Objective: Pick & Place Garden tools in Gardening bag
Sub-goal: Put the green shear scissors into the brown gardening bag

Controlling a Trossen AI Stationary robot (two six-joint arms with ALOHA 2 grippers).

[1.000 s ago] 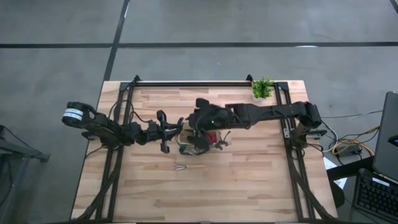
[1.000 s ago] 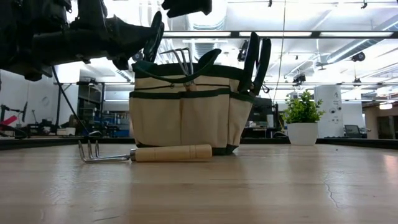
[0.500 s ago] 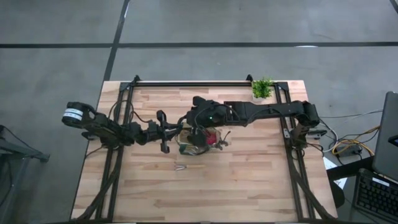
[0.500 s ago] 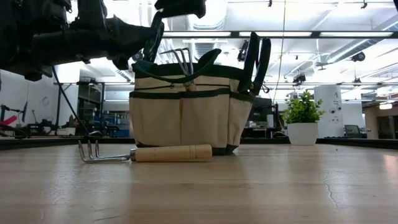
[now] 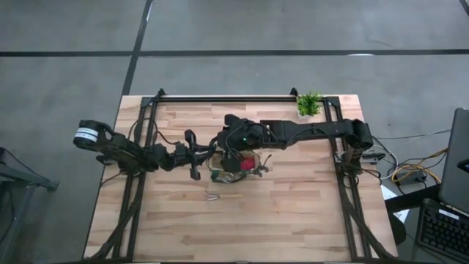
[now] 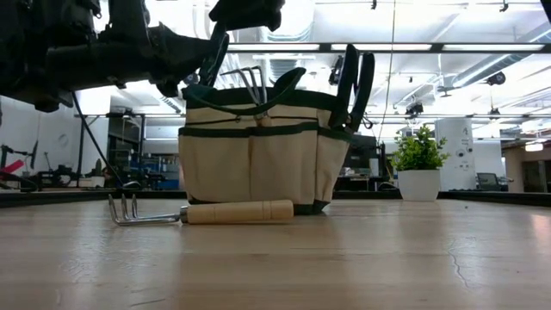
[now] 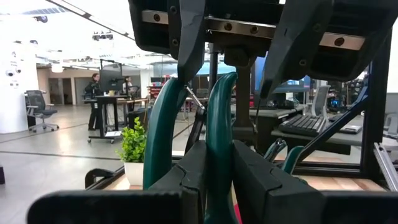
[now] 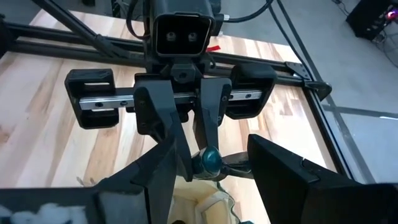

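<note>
left gripper (image 8: 189, 134) clamped on teal-handled pruning shears (image 7: 214, 143) at gardening bag (image 6: 258, 155), right gripper (image 5: 233, 143) above, fingers unclear

1. We're looking at a robotics lab or open workshop, not anyone's home.
2. The wooden table (image 5: 278, 213) sits on a bare concrete floor (image 5: 66, 81) marked with dark lines.
3. A keyboard (image 5: 445, 229) and loose cables (image 5: 410, 174) lie just beside it.
4. Past the table we see exposed ceiling ducts (image 6: 293, 21), strip lights (image 6: 430, 47), an office chair (image 7: 37, 107), and people at a standing desk (image 7: 111, 99).
</note>
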